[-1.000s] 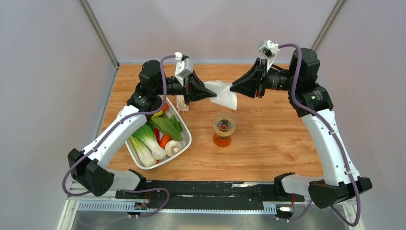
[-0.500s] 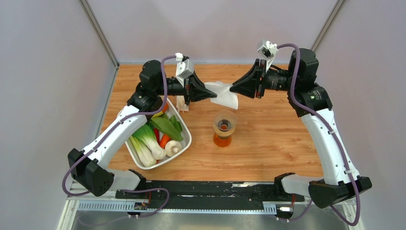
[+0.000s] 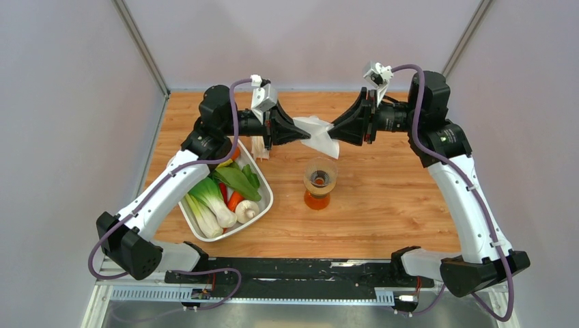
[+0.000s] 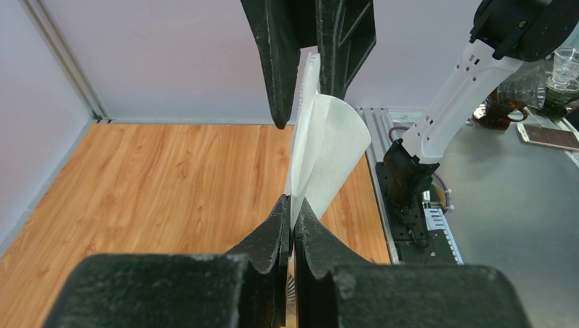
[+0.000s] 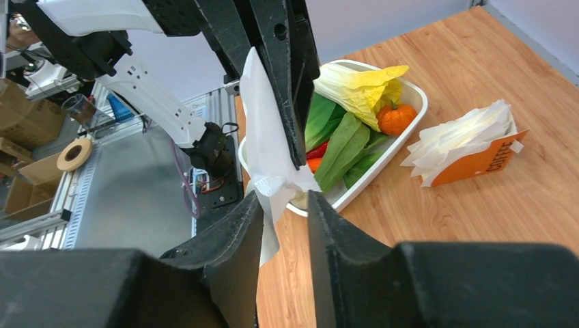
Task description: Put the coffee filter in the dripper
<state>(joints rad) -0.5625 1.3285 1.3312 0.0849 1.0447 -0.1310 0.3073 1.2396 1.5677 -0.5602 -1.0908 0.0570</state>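
The coffee filter (image 3: pixel 321 137) is a thin white paper cone held in the air over the back of the table. My left gripper (image 3: pixel 300 132) is shut on its left edge; in the left wrist view the filter (image 4: pixel 328 137) fans up from the gripper (image 4: pixel 292 205). My right gripper (image 3: pixel 333 128) is open, its jaws on either side of the filter's right edge. In the right wrist view the filter (image 5: pixel 266 150) lies against one side of the gripper (image 5: pixel 285 201). The clear dripper (image 3: pixel 319 174) sits below on an orange-tinted glass vessel (image 3: pixel 317 200).
A white tray (image 3: pixel 267 198) of vegetables stands at the left, under the left arm. A bundle of stacked filters (image 5: pixel 464 137) in an orange-labelled wrap lies behind the tray; it also shows in the top view (image 3: pixel 259 147). Side walls close in the table.
My right wrist has turned a little and its jaws have opened wider around the filter's edge. The left gripper and the filter have stayed in place.
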